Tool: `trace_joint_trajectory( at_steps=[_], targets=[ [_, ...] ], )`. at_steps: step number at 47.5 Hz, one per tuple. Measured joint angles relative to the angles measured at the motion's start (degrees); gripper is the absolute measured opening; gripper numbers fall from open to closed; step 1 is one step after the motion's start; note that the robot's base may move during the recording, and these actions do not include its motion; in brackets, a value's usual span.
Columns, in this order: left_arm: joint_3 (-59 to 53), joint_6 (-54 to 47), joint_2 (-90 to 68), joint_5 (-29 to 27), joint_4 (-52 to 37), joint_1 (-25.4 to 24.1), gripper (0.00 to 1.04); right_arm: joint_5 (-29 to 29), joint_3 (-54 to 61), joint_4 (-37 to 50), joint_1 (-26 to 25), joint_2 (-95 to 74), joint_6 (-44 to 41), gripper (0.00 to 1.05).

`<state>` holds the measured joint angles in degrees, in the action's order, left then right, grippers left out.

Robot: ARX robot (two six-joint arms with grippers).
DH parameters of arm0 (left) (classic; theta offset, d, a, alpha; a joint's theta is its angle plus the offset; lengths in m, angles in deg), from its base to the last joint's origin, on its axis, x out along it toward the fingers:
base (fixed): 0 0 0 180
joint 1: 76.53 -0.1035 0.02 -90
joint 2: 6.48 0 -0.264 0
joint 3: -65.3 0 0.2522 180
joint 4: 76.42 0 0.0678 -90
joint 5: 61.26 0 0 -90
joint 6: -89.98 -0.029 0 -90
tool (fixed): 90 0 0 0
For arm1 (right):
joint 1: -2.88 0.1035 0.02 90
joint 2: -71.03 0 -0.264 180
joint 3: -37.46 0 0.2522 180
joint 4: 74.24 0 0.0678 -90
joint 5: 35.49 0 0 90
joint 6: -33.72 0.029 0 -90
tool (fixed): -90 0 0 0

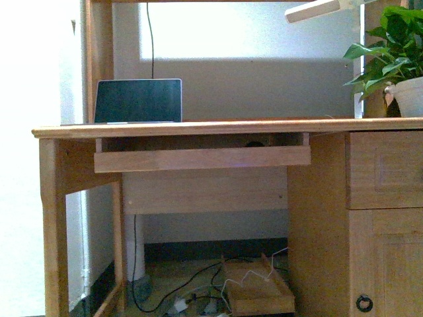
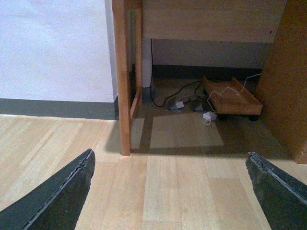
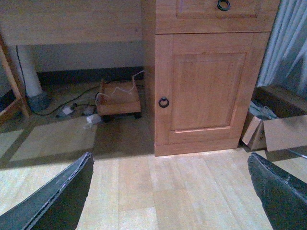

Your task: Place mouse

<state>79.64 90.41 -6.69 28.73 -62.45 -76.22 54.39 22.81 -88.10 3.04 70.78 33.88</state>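
mouse (image 1: 253, 142) lies in the pull-out tray (image 1: 198, 158) just under the table (image 1: 198, 127) top, right of its middle, with only a dark rounded top showing above the tray's front board. laptop (image 1: 138, 100) stands on the table's left part, potted plant (image 1: 396, 59) at its right end. left pincer (image 2: 169, 155) and right pincer (image 3: 169, 157) hang low before the table, both spread wide and empty.
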Motion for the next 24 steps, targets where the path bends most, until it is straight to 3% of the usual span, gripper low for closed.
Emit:
trace_joint_trajectory(
  at_steps=[24],
  targets=[
    [0.0, 0.0, 0.0, 0.0, 0.0, 0.0, 0.97, 0.02, 0.0, 0.0, 0.0, 0.0, 0.0, 0.97]
  ],
)
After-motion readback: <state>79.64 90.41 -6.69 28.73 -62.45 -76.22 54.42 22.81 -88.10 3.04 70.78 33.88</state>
